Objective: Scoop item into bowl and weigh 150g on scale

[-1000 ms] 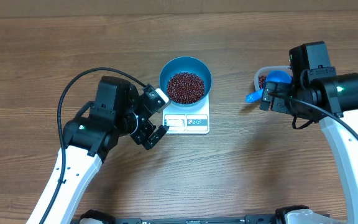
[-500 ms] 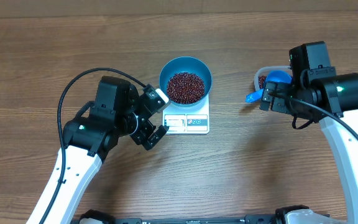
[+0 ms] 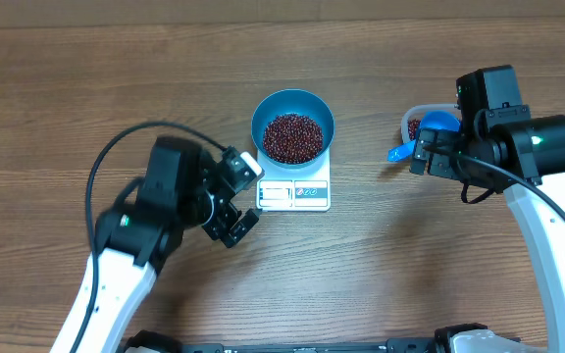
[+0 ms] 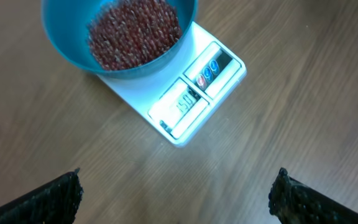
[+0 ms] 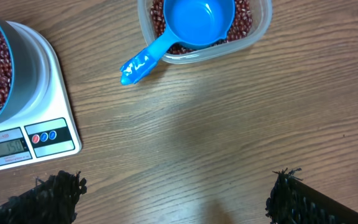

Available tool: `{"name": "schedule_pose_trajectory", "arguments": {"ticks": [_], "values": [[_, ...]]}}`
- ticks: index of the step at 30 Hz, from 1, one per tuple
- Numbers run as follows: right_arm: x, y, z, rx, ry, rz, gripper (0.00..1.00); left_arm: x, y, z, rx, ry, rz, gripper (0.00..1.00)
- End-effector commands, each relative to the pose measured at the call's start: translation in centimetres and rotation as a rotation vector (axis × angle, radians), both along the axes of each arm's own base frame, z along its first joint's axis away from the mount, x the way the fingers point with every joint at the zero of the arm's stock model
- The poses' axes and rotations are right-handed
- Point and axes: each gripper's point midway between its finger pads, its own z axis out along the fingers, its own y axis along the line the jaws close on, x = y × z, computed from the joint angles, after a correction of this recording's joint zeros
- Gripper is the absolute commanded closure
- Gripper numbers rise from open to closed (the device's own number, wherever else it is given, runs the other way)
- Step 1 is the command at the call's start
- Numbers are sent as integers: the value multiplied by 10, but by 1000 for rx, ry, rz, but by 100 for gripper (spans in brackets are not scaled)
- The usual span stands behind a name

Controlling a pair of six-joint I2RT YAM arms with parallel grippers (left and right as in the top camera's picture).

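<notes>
The teal bowl (image 3: 262, 110) stands on the white scale (image 3: 294, 193), holding a heap of dark red-brown beans (image 3: 292, 137). My left gripper (image 3: 244, 197) is open and empty just left of the scale's front strip, apart from it. In the left wrist view the bowl (image 4: 73, 59), beans (image 4: 132, 31) and scale (image 4: 191, 106) lie ahead of the open left gripper (image 4: 176, 199). My right gripper (image 3: 420, 157) hangs open and empty over bare wood, to the right of the scale (image 5: 48, 99), with bare wood between its fingertips (image 5: 176, 199).
A clear plastic tub (image 3: 412, 122) with more beans sits at the right, beside the right gripper. The blue scoop (image 5: 197, 22) rests in it, with its handle (image 5: 138, 62) sticking out over the rim towards the scale.
The left arm has drawn back a little from the scale, down and to the left, still open. The right arm, bowl, scale and scoop have not moved.
</notes>
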Motion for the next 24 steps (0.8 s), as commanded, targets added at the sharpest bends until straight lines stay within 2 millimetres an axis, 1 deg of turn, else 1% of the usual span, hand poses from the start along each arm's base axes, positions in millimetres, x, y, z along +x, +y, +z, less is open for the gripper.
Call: {"name": "schedule_pose_trajectory", "arguments": {"ticks": [1,6,9,11,14,18,22,24], "values": [[3,1,8,7,-30,10,0,-13,6,-4,-47,-90,16,0],[3,1,8,7,-30,10,0,-24,15,-7,-118,-237,29,0],[3,1,8,7,-30,10,0,-28,23,-2,-170,-352,50,0],[3,1,8,6,-29,10,0,-26,32,6,-206,-420,102,0],[3,1,8,6,-30,11,0,-24,43,22,-251,-526,162,1],[3,1,8,6,-30,11,0,-21,62,53,-301,-692,254,0],[3,1,8,7,-30,10,0,-21,80,77,-329,-788,351,0],[3,1,8,7,-30,10,0,-22,84,89,-338,-838,364,0]]}}
